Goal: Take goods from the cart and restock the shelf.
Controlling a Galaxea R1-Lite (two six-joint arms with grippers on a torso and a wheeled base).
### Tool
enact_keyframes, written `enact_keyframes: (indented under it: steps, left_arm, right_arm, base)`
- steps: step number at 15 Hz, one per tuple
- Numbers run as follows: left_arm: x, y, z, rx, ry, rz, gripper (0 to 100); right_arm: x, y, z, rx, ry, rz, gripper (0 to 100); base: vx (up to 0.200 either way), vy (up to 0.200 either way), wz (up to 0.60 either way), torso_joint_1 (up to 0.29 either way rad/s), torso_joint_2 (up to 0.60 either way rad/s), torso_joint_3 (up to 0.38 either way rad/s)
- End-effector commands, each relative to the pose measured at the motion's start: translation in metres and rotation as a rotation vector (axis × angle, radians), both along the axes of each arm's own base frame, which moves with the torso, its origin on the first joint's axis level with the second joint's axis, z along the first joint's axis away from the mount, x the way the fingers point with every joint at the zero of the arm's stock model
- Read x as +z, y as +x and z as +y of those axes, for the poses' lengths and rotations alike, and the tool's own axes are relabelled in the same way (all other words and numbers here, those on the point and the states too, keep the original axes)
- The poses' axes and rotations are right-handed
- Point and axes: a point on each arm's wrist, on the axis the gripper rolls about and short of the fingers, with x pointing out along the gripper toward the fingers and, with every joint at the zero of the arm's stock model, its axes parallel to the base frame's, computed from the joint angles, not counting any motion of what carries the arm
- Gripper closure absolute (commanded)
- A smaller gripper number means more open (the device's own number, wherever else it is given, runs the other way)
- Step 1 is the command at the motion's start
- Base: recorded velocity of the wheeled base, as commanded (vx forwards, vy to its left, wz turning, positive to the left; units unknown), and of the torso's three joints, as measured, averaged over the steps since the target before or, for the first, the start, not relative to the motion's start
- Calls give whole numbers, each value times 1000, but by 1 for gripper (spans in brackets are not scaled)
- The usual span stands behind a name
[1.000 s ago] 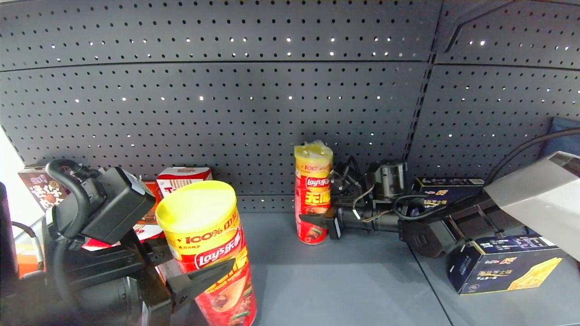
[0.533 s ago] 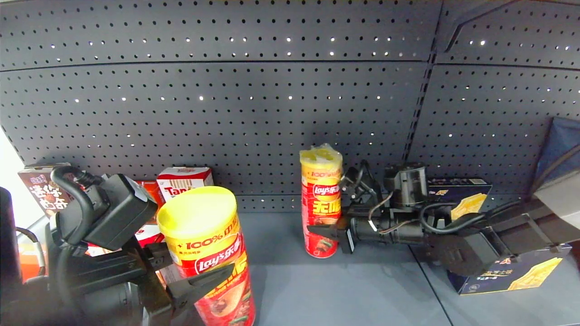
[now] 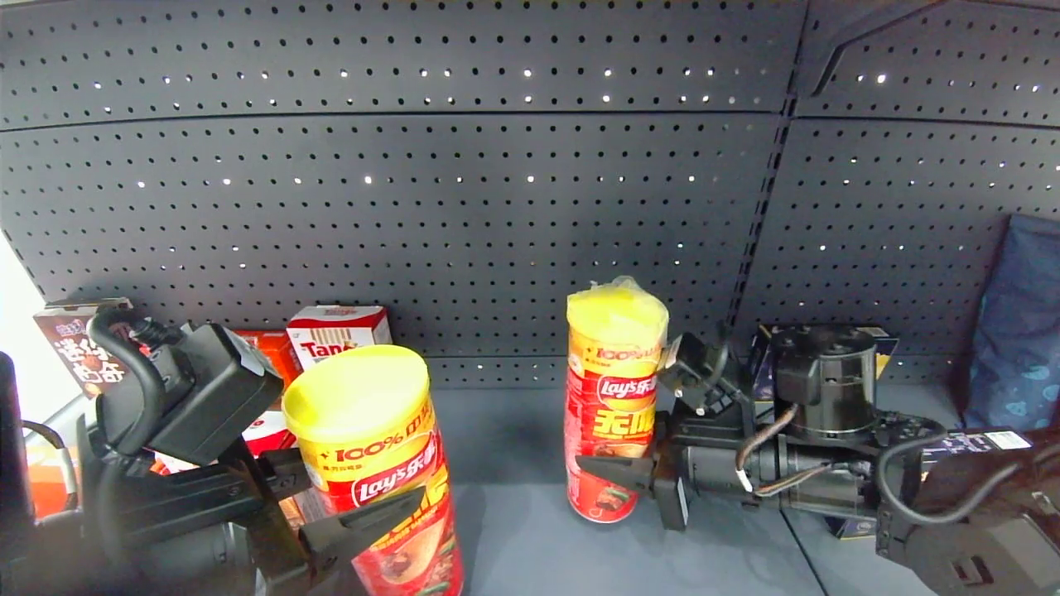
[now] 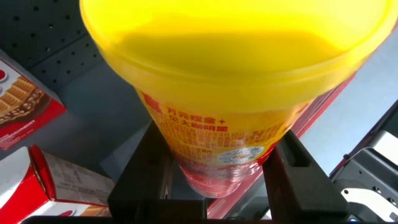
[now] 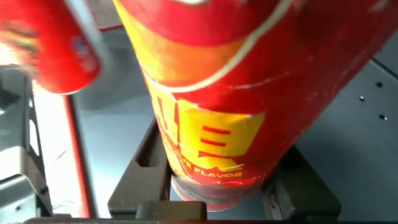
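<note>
Now: placing step, both arms loaded

Shelf (image 3: 530,538): both cans upright over it. Left can (image 3: 373,447) front-left, left gripper (image 3: 356,488) clamped round its middle. Right can (image 3: 614,389) mid-shelf, right gripper (image 3: 628,422) pinching its lower half; base contact unclear. Next, my read: seat right can, release, back straight out without tipping it; then left can.

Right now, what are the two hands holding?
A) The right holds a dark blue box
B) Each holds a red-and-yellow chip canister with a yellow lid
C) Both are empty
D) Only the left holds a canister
B: the left hand is closed around one yellow-lidded red-and-yellow cardboard chip canister, and the right hand is closed around a second canister of the same kind; both canisters are upright.
</note>
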Motion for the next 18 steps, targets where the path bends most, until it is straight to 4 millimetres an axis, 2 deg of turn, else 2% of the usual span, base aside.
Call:
enact_keyframes:
  steps: [1, 4, 9, 13, 18]
  left_arm:
    - [1, 0, 0, -2, -3, -3, 100]
    - [0, 0, 0, -1, 2, 1, 100]
    - [0, 0, 0, 4, 3, 2, 100]
    - [0, 0, 0, 4, 1, -1, 100]
    - [-6, -1, 1, 4, 14, 15, 100]
  right_arm:
    - [-4, -20, 4, 19, 18, 22, 100]
    - [-13, -38, 9, -11, 37, 48, 100]
    - [-20, -59, -10, -10, 7, 81, 100]
    - [-23, -57, -10, -19, 5, 103, 100]
    - [-30, -46, 0, -25, -6, 117, 100]
  base:
    - [0, 0, 0, 0, 0, 0]
    - [0, 0, 0, 0, 0, 0]
    - [0, 0, 0, 0, 0, 0]
    - [0, 0, 0, 0, 0, 0]
    - [0, 0, 0, 0, 0, 0]
